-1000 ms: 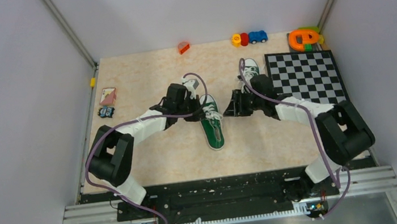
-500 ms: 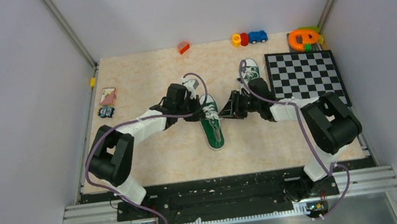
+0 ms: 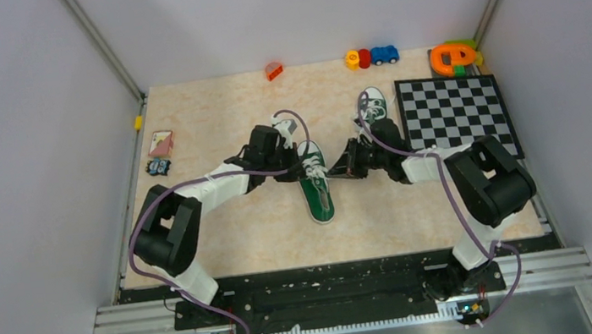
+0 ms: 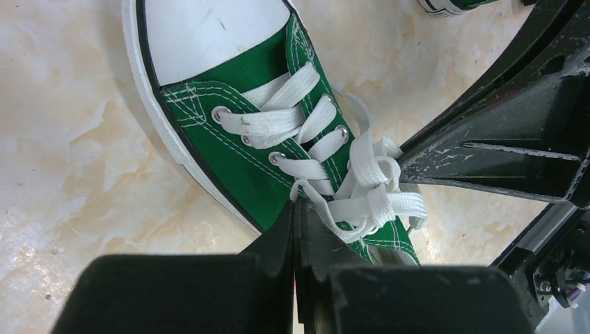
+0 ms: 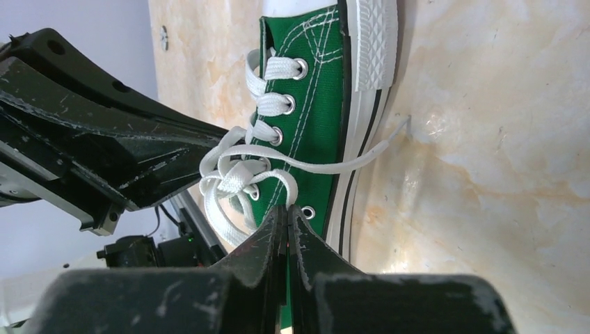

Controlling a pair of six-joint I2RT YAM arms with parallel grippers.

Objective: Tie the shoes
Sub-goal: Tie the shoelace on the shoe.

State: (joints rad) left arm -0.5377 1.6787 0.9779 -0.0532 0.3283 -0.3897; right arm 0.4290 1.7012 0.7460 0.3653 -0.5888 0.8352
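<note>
One of the shoes (image 3: 315, 187), green canvas with a white sole and toe cap, lies mid-table with its toe toward the back edge. The other shoe (image 3: 371, 107) lies farther back, beside the right arm. My left gripper (image 4: 298, 203) is shut on a strand of the white lace (image 4: 362, 188) at the near shoe's (image 4: 236, 153) tongue. From the opposite side, my right gripper (image 5: 287, 207) is shut on a loop of the same lace (image 5: 233, 174) next to an eyelet of the shoe (image 5: 320, 125). A loose lace end (image 5: 376, 147) trails over the sole onto the table.
A checkerboard (image 3: 456, 113) lies at the right, close to the right arm. Small toys (image 3: 371, 57), an orange piece (image 3: 273, 71) and an orange-green toy (image 3: 454, 56) line the back edge. A card (image 3: 160, 143) and a small item (image 3: 159, 167) sit at the left.
The right gripper has moved left to the near shoe and shut on a lace loop. The left gripper has stayed shut on its strand.
</note>
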